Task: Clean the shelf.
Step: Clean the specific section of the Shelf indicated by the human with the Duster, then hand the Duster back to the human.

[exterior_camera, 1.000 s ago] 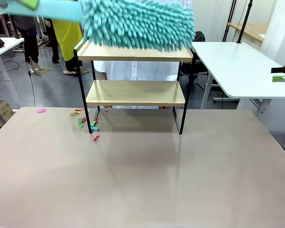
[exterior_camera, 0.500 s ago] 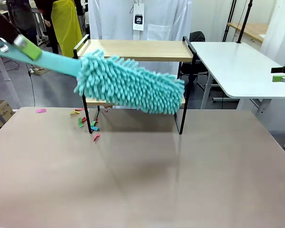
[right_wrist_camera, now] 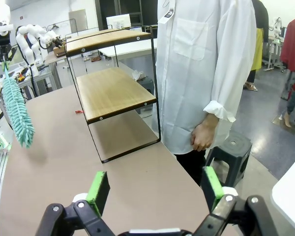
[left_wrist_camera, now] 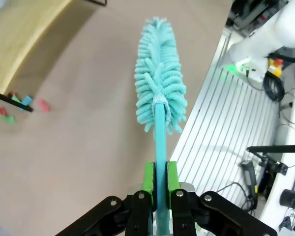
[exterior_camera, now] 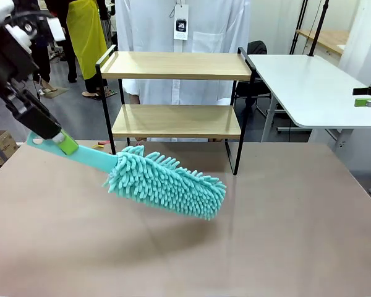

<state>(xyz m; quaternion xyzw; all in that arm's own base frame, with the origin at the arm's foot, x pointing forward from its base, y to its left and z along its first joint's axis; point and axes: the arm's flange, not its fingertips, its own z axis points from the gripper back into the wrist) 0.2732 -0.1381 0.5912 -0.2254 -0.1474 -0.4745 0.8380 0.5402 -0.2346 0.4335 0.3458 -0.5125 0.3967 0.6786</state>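
While the shelf sits at the far middle of the table, around 12 o'clock from the camera, a teal duster is held out over the tabletop just in front of it, at roughly 6 o'clock from the lower board. The duster's flat handle is clamped tight between the green pads of the left gripper, which is seen at about 9 o'clock in the front view; the fluffy head is tilted down toward 4 o'clock, clear of both boards. Some small coloured paper scraps are scattered on the table by the shelf's leg. The right gripper is parked way off at 3 o'clock with its pads wide apart and nothing between them. A person in a white coat is stood right behind the shelf.
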